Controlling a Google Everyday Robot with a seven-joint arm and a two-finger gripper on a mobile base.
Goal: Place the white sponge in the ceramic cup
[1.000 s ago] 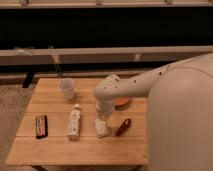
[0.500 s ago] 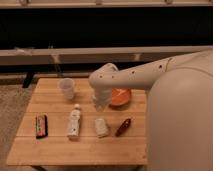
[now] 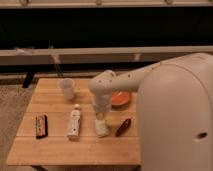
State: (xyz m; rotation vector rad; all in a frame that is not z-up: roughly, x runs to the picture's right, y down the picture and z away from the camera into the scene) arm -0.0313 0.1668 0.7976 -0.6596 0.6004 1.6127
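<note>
The white sponge (image 3: 101,127) lies on the wooden table (image 3: 55,150), right of the bottle. The ceramic cup (image 3: 67,88) stands upright at the table's back left, well apart from the sponge. My gripper (image 3: 101,114) hangs from the white arm directly over the sponge's far end, close to it or touching it. The sponge rests on the table.
A white bottle (image 3: 74,123) lies left of the sponge. A dark snack bar (image 3: 41,125) lies at the left edge. An orange bowl (image 3: 121,99) sits behind the arm at the right. A dark red object (image 3: 123,127) lies right of the sponge.
The arm rose away from the sponge half a second ago and has now come back down over it. The sponge and cup have not moved.
</note>
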